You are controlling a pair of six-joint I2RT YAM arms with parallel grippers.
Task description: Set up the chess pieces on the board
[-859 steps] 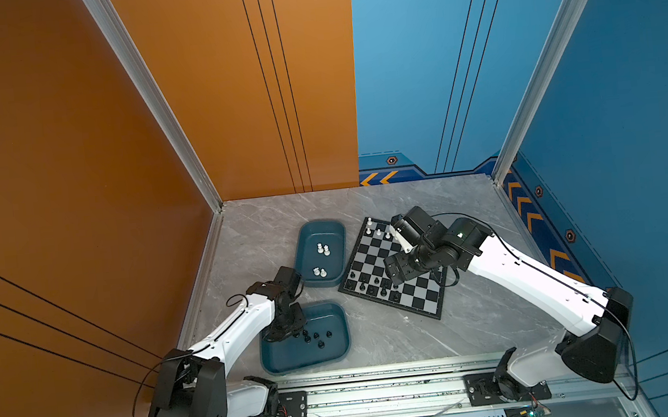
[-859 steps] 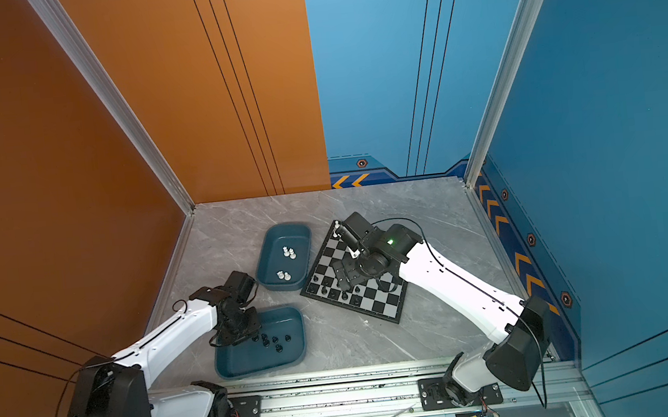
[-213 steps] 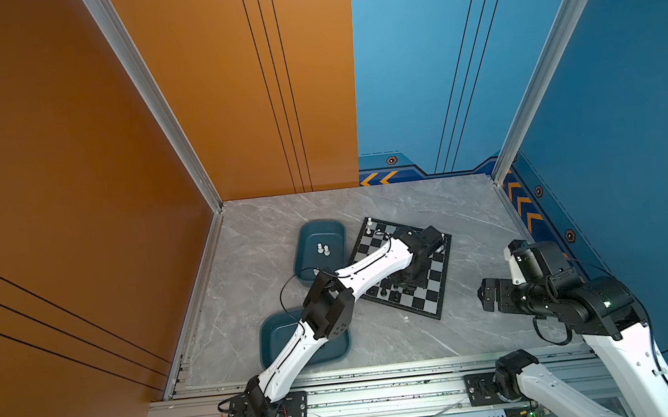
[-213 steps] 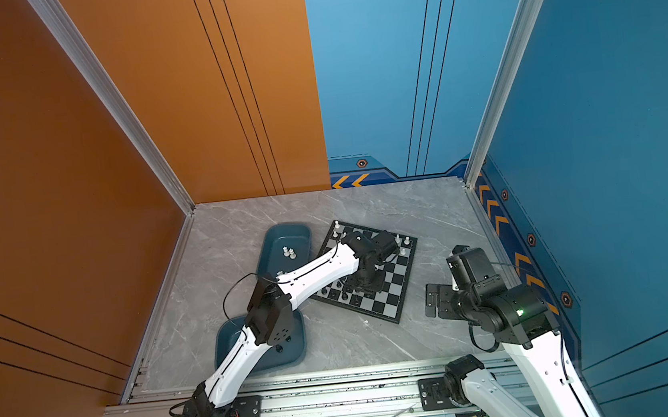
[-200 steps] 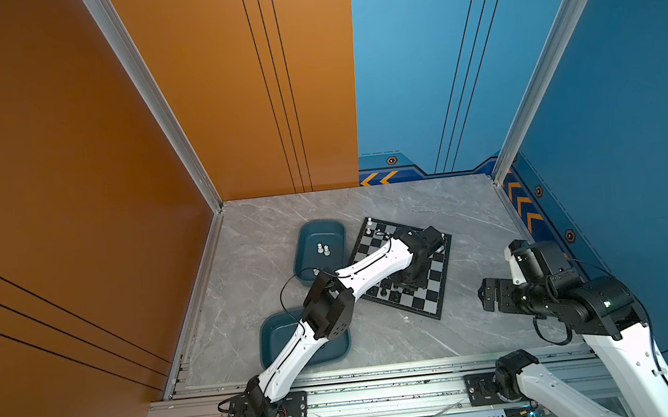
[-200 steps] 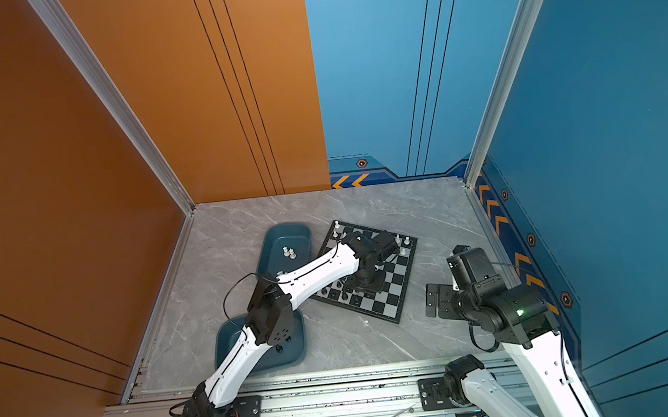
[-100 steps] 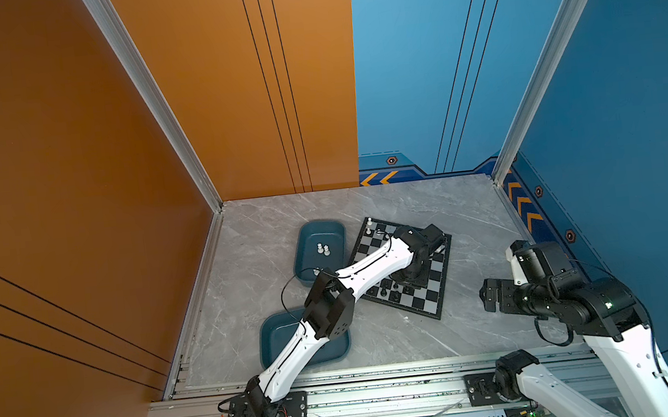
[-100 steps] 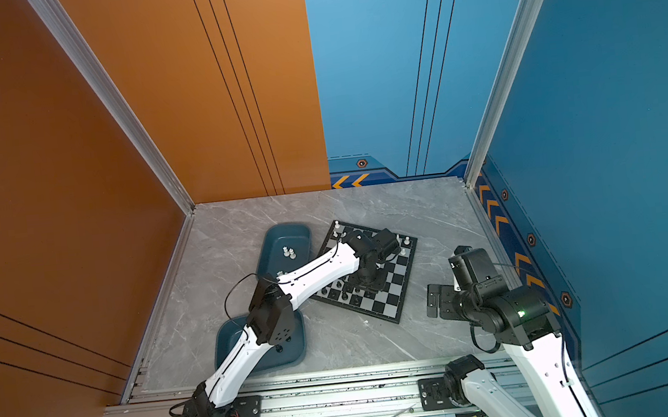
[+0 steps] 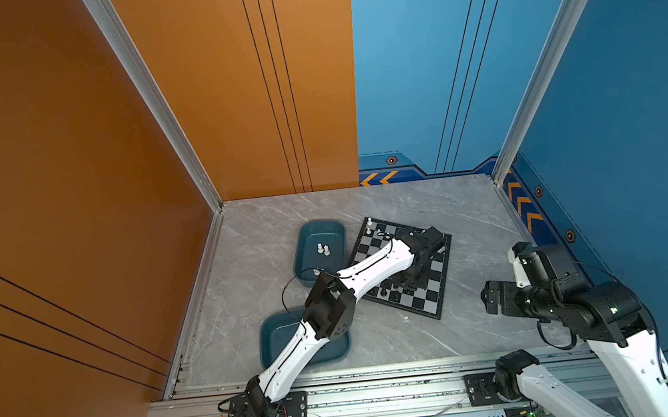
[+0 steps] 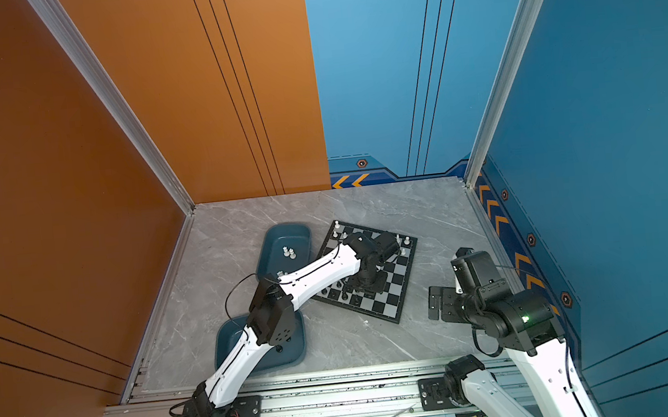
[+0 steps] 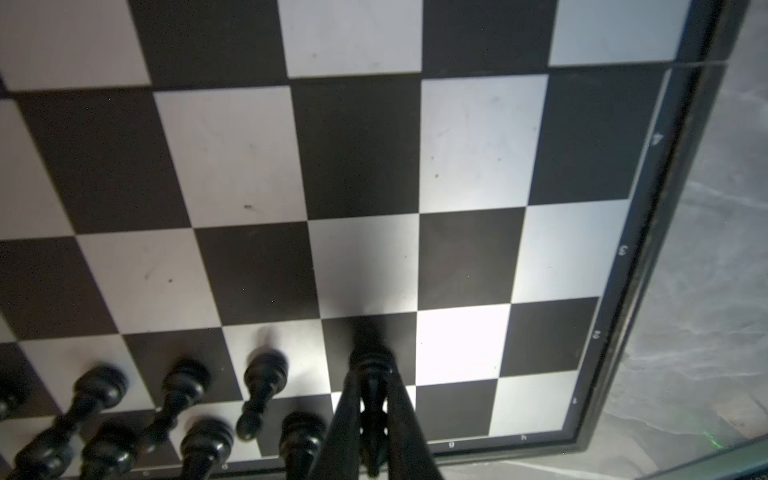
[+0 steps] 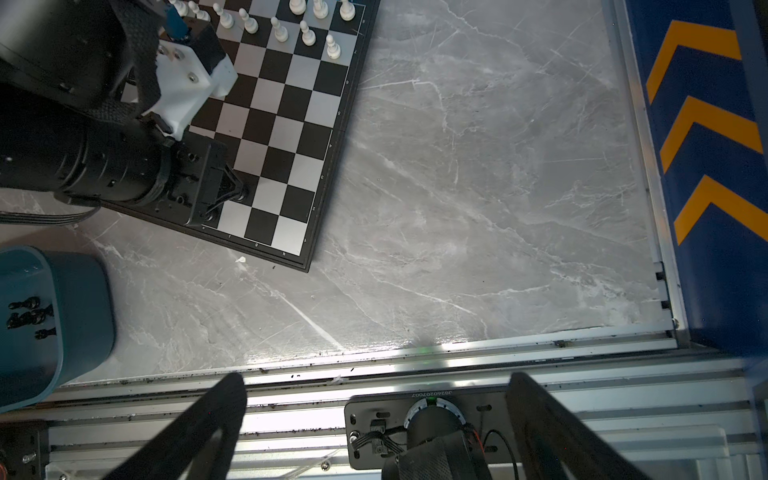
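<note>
The board (image 9: 429,304) (image 10: 387,305) lies skewed at mid table. My left gripper (image 9: 408,281) (image 10: 366,283) reaches across it, pointing down. In the left wrist view this gripper (image 11: 372,399) is shut on a black chess piece (image 11: 371,365) that stands on a dark square near the board's edge (image 11: 648,232). Several other black pieces (image 11: 266,374) stand in two rows beside it. White pieces (image 12: 307,35) line the board's far edge (image 12: 353,75). My right gripper (image 9: 495,298) (image 10: 437,304) (image 12: 378,386) hangs open and empty to the right of the board, above the front rail.
A teal tray (image 9: 319,229) left of the board holds a few white pieces (image 9: 323,249). A second teal tray (image 9: 277,328) (image 12: 83,311) at the front left, partly under my left arm, holds black pieces (image 12: 29,316). Walls enclose the table on three sides.
My left arm has swung from the front tray out over the board. My right arm has pulled back from the board to the right side. In the last second both arms barely moved.
</note>
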